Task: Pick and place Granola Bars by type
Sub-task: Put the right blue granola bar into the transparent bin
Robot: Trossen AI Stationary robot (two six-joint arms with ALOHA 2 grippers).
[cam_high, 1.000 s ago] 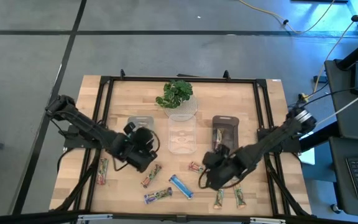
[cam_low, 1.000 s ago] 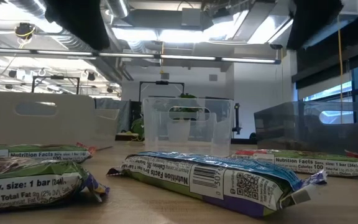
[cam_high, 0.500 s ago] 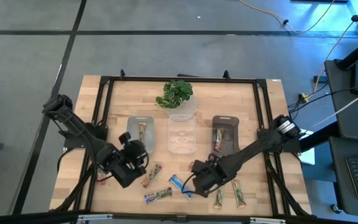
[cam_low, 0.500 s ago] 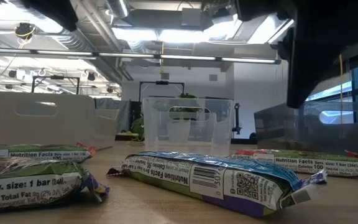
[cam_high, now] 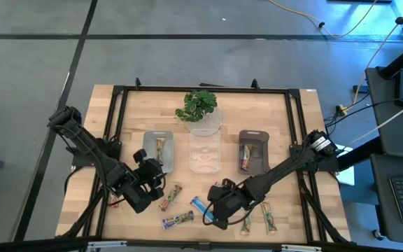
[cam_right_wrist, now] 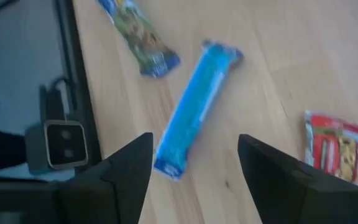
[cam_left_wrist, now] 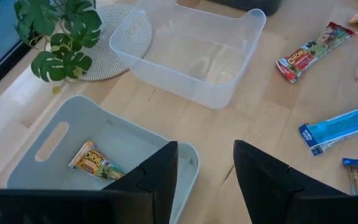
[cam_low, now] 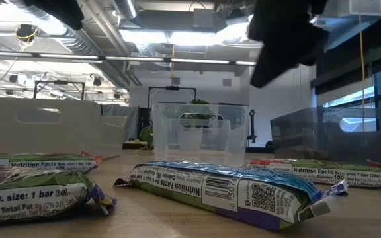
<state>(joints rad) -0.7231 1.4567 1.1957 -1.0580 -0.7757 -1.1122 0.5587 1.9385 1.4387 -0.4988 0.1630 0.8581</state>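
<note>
Several granola bars lie flat along the table's near side. The blue bar (cam_high: 200, 206) lies just left of my right gripper (cam_high: 213, 212); in the right wrist view the blue bar (cam_right_wrist: 196, 106) shows between the open fingers of my right gripper (cam_right_wrist: 194, 137), which hovers above it. A red-green bar (cam_right_wrist: 334, 148) and a blue-green bar (cam_right_wrist: 138, 34) lie nearby. My left gripper (cam_high: 145, 187) is open over the near edge of the grey bin (cam_left_wrist: 55, 143), which holds one bar (cam_left_wrist: 95, 163). Two green bars (cam_high: 257, 222) lie by the near edge.
Three bins stand in a row mid-table: the grey bin (cam_high: 158, 148), a clear bin (cam_high: 205, 150), and a dark bin (cam_high: 255, 150) with a bar inside. A potted plant on a round mat (cam_high: 199, 108) stands behind them. More bars (cam_high: 170, 199) lie between the grippers.
My right gripper has moved from beside the dark bin toward the near edge and leftward, ending over the blue bar. My left gripper has drawn back from the grey bin toward the near left, uncovering the bin and the bar in it.
</note>
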